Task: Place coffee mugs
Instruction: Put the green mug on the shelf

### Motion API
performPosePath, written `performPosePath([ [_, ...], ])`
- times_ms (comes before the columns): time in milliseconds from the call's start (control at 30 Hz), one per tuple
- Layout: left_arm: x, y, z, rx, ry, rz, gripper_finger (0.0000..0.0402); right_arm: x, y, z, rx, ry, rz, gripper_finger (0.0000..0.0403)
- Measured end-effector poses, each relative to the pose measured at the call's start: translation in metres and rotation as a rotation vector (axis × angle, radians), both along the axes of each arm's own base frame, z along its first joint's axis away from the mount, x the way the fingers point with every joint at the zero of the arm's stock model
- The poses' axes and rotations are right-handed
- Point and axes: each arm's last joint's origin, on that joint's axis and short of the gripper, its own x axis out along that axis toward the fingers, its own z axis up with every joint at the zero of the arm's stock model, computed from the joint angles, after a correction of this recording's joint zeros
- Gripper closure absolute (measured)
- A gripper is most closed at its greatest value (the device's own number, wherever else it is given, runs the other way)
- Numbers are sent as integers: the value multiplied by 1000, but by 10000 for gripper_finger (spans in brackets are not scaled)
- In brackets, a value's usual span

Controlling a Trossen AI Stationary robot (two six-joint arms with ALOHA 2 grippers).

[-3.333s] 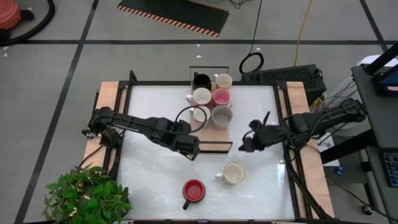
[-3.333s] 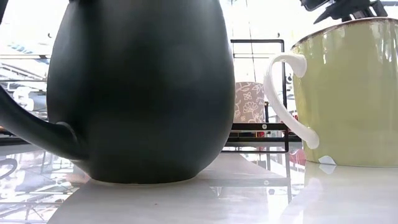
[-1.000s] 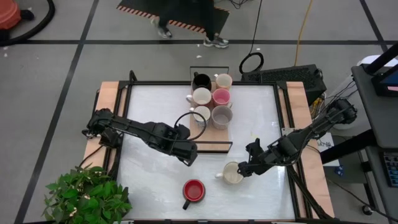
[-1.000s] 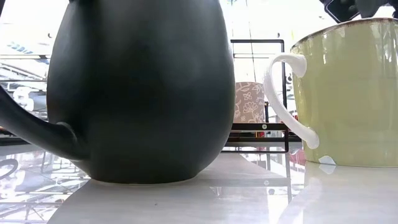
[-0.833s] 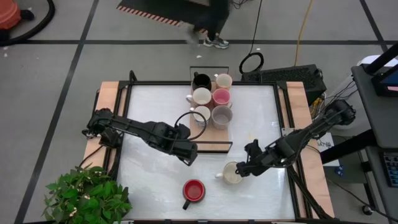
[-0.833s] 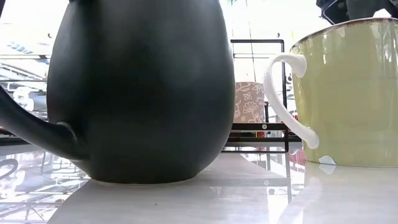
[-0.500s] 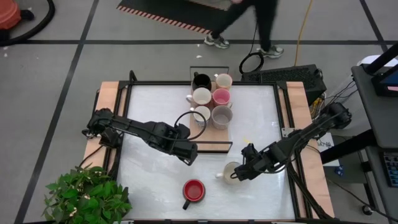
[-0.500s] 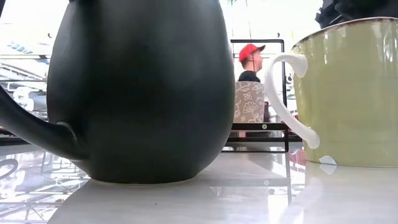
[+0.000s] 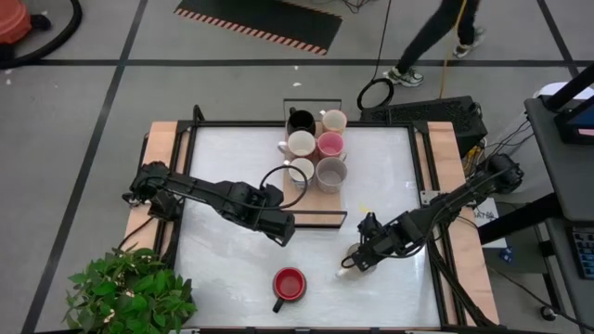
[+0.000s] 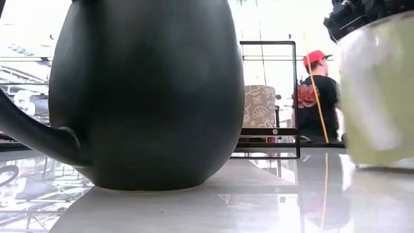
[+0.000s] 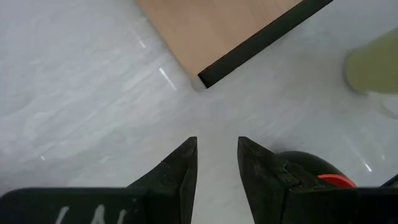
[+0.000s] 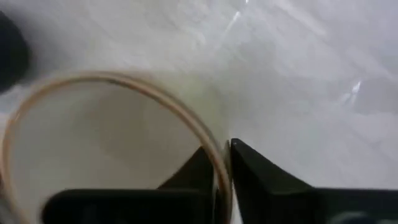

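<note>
A cream mug (image 12: 93,137) stands on the white table near its front right, mostly hidden under my right gripper (image 9: 354,263), which is shut on it. In the low view the mug (image 10: 381,97) shows blurred at the right. A black mug with a red inside (image 9: 289,284) rests on its base near the front edge. Several more mugs (image 9: 316,148) stand on the far part of the light-wood tray (image 9: 320,210). My left gripper (image 11: 217,142) hangs over the table by the tray's near corner, slightly open, with nothing between its fingers. My right gripper holds the cream mug by its rim (image 12: 219,163), one finger inside (image 12: 196,167) the mug and one outside (image 12: 252,169). The fingers come from above, slanting down from the table's right. The mug stays about upright; whether its base is on the table, I cannot tell.
A potted plant (image 9: 130,297) stands off the table's front left corner. A person (image 10: 317,90) walks beyond the far edge. The tray's near end is bare wood inside its black wire frame (image 9: 316,223).
My right gripper has sunk toward the table's left and near edge onto the cream mug, rolled, and shut on its rim. The mug has shifted: in the low view it sits farther right and blurred, and its handle now turns toward the camera. A person has walked past behind the table.
</note>
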Motion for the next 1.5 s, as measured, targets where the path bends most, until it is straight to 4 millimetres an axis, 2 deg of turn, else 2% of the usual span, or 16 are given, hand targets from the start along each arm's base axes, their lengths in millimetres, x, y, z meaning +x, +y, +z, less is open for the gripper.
performPosePath([
  [200, 0, -2, 0, -11, -8, 41, 284, -11, -8, 18, 1, -59, -42, 388],
  [500, -1, -2, 0, -14, -10, 50, 284, -36, -36, 59, -39, -283, -194, 393],
  [800, 1, 2, 0, -8, -6, 40, 284, -45, -55, 90, 71, -508, -240, 393],
  [1067, 2, 7, 0, -4, -5, 44, 284, -39, -74, 98, 23, -593, -262, 393],
  [1500, 1, 2, 0, -13, -10, 62, 284, -27, -102, 108, -39, -726, -337, 386],
])
